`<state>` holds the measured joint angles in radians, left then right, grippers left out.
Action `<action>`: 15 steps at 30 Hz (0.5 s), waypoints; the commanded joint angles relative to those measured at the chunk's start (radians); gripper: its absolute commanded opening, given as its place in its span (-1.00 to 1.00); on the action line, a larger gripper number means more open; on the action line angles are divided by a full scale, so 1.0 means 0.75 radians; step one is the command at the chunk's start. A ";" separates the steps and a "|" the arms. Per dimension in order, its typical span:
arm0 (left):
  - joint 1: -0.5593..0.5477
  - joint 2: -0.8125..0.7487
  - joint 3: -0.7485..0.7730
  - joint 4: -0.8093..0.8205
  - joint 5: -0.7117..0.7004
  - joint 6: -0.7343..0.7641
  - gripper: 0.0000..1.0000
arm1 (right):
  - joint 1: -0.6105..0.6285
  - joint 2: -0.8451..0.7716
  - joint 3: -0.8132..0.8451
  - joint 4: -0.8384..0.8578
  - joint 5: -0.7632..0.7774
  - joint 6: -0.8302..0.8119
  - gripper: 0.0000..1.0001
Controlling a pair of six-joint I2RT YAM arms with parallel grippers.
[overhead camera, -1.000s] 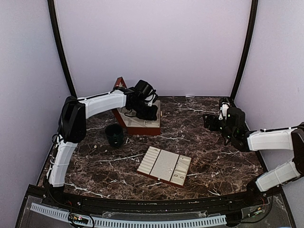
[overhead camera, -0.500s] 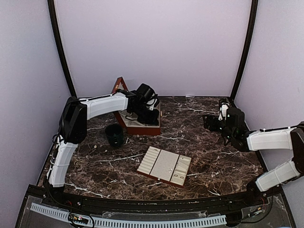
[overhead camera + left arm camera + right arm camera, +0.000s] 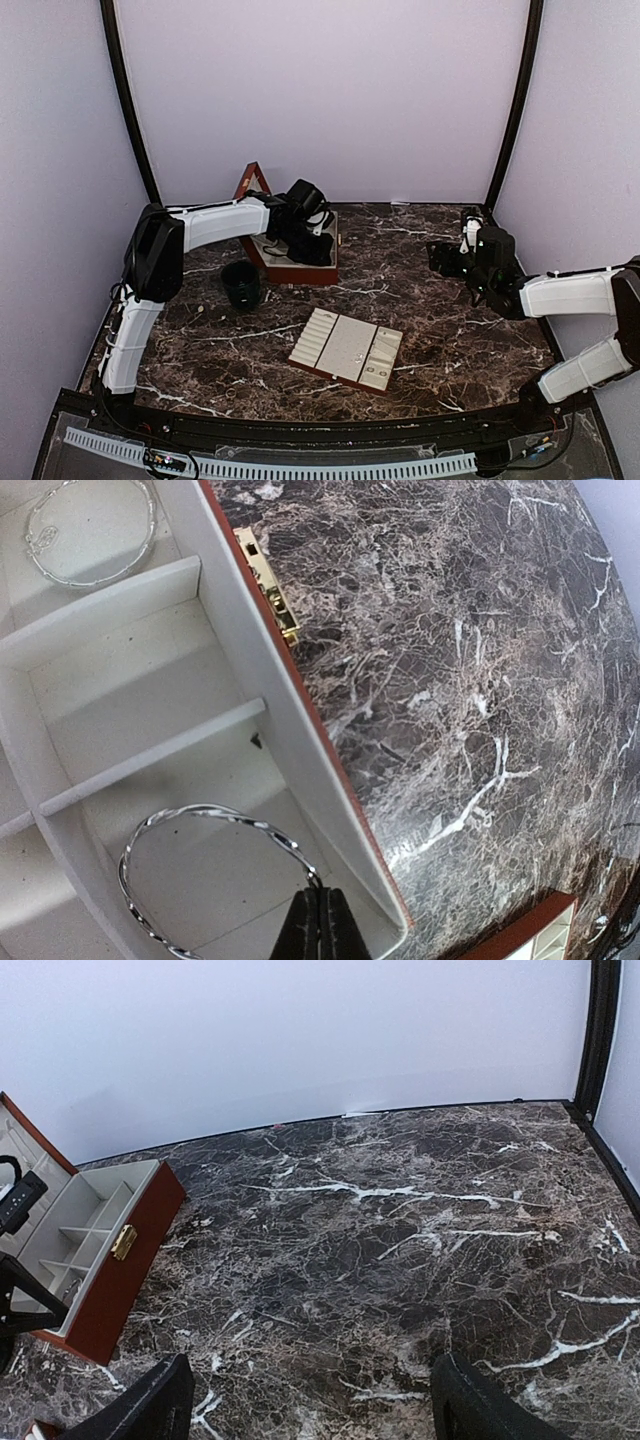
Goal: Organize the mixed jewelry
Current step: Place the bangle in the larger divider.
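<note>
The left fingers (image 3: 304,932) are pressed flat together with no gap showing. Their tips hang over the cream lining of the red-brown jewelry box (image 3: 300,268), right at the rim of a twisted silver loop (image 3: 200,825) (whether they pinch its wire or only meet it I cannot tell). That loop lies flat in the compartment at the end of the box, against the right wall. A thinner loop (image 3: 92,577) lies in another compartment of the same row, with one compartment between the two. The brass latch (image 3: 270,602) sits on the outside of the right wall.

The left arm (image 3: 215,220) rises from the near left corner of the desk (image 3: 450,330) and folds at a high elbow. Its white forearm runs toward the far edge, and the wrist tips down into the box. The box stands open at the far left of the desk with its lid (image 3: 252,180) upright.

The right fingers (image 3: 150,1405) stand wide apart with only bare marble between them. The right arm (image 3: 560,295) reaches in from the near right corner and holds them above the far right of the desk, pointed toward the box.

A dark green cup (image 3: 241,283) stands just beside the box's near left corner. A cream slotted tray (image 3: 346,348) lies skewed toward the middle of the near edge.
</note>
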<state>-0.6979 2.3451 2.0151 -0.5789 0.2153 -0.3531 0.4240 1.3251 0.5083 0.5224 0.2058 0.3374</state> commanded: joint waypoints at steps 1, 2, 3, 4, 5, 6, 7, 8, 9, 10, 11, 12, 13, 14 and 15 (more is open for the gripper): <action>-0.008 -0.002 -0.016 -0.031 0.010 -0.012 -0.97 | -0.007 0.010 0.007 0.038 -0.002 0.013 0.64; -0.007 -0.003 -0.013 -0.027 0.013 -0.010 -0.94 | -0.007 0.011 0.006 0.038 -0.003 0.013 0.64; -0.008 -0.003 -0.014 -0.025 0.013 -0.010 -0.89 | -0.007 0.011 0.006 0.039 -0.004 0.015 0.64; -0.008 -0.002 -0.014 -0.025 0.014 -0.010 -0.83 | -0.007 0.011 0.006 0.039 -0.004 0.014 0.64; -0.008 -0.002 -0.013 -0.023 0.014 -0.010 -0.77 | -0.007 0.011 0.005 0.039 -0.003 0.015 0.64; -0.007 -0.002 -0.010 -0.023 0.015 -0.010 -0.72 | -0.007 0.012 0.005 0.038 -0.004 0.015 0.64; -0.008 -0.002 -0.010 -0.026 0.012 -0.008 -0.68 | -0.007 0.009 0.005 0.038 -0.004 0.015 0.64; -0.008 -0.003 -0.007 -0.028 0.013 -0.006 -0.63 | -0.007 0.009 0.004 0.038 -0.004 0.014 0.64; -0.008 -0.004 -0.003 -0.031 0.012 -0.003 -0.59 | -0.007 0.008 0.003 0.039 -0.004 0.015 0.64; -0.008 -0.004 0.003 -0.035 0.010 0.001 -0.56 | -0.007 0.008 0.005 0.038 -0.006 0.014 0.64; -0.008 -0.005 0.011 -0.040 0.005 0.005 -0.54 | -0.007 0.008 0.007 0.038 -0.008 0.016 0.64; -0.010 -0.006 0.022 -0.046 0.001 0.012 -0.53 | -0.006 0.007 0.006 0.038 -0.010 0.018 0.64; -0.012 -0.008 0.035 -0.051 -0.002 0.020 -0.52 | -0.007 0.007 0.005 0.038 -0.012 0.018 0.64; -0.014 -0.012 0.044 -0.050 -0.007 0.029 -0.50 | -0.007 0.006 0.005 0.038 -0.014 0.017 0.64; -0.020 -0.023 0.053 -0.042 -0.016 0.040 -0.47 | -0.007 0.005 0.004 0.038 -0.015 0.018 0.64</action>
<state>-0.6979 2.3455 2.0167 -0.5797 0.2142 -0.3531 0.4240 1.3251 0.5083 0.5224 0.2028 0.3412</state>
